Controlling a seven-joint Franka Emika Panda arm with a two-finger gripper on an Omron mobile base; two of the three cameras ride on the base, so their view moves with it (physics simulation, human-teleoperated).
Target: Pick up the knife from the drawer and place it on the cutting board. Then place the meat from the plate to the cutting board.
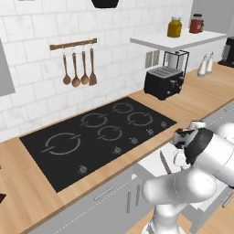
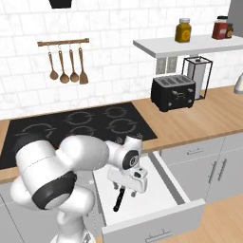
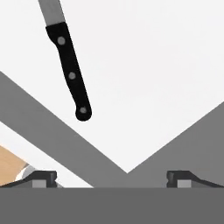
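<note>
One knife (image 3: 69, 72) is lying flat on the white floor of the drawer (image 2: 168, 187), which is standing pulled out from the cabinet front below the bench (image 2: 199, 121). Its black riveted handle is pointing toward the drawer's front corner, and its grey blade is running away from that corner. The hand (image 2: 127, 186) is hovering just above the drawer interior, off to the side of the knife, with its two fingers spread fully apart and gripping nothing. In the hand view, the two dark fingertips (image 3: 41, 178) are standing wide at either side of the frame, and the knife handle is lying between and beyond them, untouched. In the left base view, the knife (image 1: 164, 163) is showing as a slim dark strip on the drawer floor, just beside the hand (image 1: 182, 157). Relative to the drawer, the black cooktop (image 2: 71, 126) is sitting on the bench behind it and to the left, and the black toaster (image 2: 173, 92) is standing on the bench behind it and to the right, near the wall.
</note>
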